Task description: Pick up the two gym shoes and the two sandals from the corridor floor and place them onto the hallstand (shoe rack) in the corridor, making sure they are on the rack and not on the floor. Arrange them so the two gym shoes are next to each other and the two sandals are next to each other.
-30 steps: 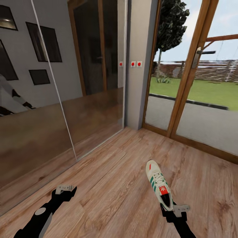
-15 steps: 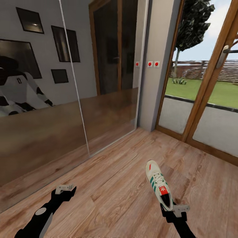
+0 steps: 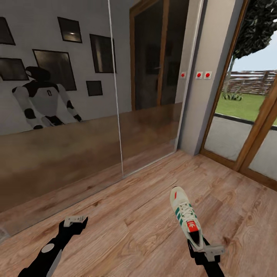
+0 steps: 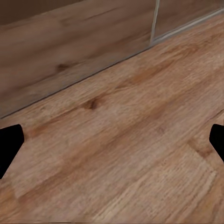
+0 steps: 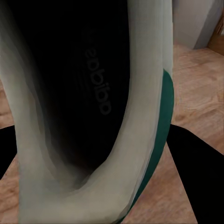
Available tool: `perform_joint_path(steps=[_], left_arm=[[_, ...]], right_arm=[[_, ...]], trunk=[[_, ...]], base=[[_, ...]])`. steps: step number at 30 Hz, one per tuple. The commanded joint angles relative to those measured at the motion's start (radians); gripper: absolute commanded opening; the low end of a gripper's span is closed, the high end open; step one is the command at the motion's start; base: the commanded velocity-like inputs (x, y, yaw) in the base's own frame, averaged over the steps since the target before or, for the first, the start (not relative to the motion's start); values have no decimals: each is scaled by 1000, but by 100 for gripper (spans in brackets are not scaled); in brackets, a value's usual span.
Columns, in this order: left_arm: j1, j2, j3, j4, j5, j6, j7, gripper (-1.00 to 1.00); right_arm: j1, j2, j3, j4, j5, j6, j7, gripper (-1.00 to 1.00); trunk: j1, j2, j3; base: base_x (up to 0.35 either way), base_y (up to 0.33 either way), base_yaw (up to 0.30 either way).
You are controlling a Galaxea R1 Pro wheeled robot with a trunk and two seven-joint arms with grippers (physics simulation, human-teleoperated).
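The right gripper (image 3: 201, 246) is clamped on the heel of a white low-top gym shoe (image 3: 186, 219) with green stripes, toe toward 11 o'clock above the wood-plank floor (image 3: 130, 219). The left gripper (image 3: 75, 221), spread, holds nothing.

The white low-top gym shoe with green stripes (image 3: 187, 221) is hiding the right gripper's fingertips (image 3: 200, 246) at its heel; both black arms are running off the lower edge.

Black arms (image 3: 48, 252) — pale grey end-effector brackets (image 3: 75, 220).
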Motion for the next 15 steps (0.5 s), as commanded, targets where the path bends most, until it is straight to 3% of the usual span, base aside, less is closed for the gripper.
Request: perform_joint_path(steps=[1,4,15], left_arm=[[-1,-1,6,3,-6,-11,-6,100],[-1,-1,5,3,-6,-15,-6,100],[6,-1,5,4,-6,-17,-6,100]], right_arm=[[3,0,-9,16,2,-23,8,-100],[6,1,-9,59,1,-36,8,-100],[6,1,-9,68,1,-38,7,-100]], trunk=[[0,0,-1],[0,0,-1],[0,0,-1]], base=[[-4,3,279],[-1,1,279],[0,0,279]])
